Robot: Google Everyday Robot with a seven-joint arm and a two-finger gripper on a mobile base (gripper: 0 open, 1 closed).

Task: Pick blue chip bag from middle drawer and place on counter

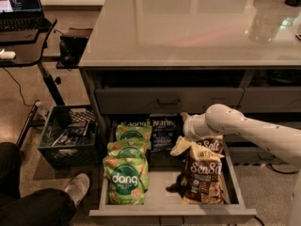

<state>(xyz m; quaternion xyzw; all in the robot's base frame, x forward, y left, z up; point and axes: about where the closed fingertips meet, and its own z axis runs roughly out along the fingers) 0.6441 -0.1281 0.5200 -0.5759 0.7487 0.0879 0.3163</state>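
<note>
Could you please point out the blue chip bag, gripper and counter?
Small dark navy-blue chip bag (163, 133): camera view, front face.
White gripper (187, 125): camera view, tip, just right of bag.
Glossy light-grey counter (188, 27): camera view, bare top.

The middle drawer (169, 210) holds six snack bags: three green "dang" bags (126, 180) in a row down its left side, one blue chip bag (163, 131) at its back centre, and two brown-and-cream "Sea Salt" bags (203, 180) on its right side. One gripper (189, 126) hangs over the drawer's back right part, just right of the blue chip bag, on the single white arm (263, 134). Above the drawer lies one counter (188, 27), and left of the drawer stand one black crate (70, 140) and one black desk (33, 51) bearing one laptop (19, 4).
</note>
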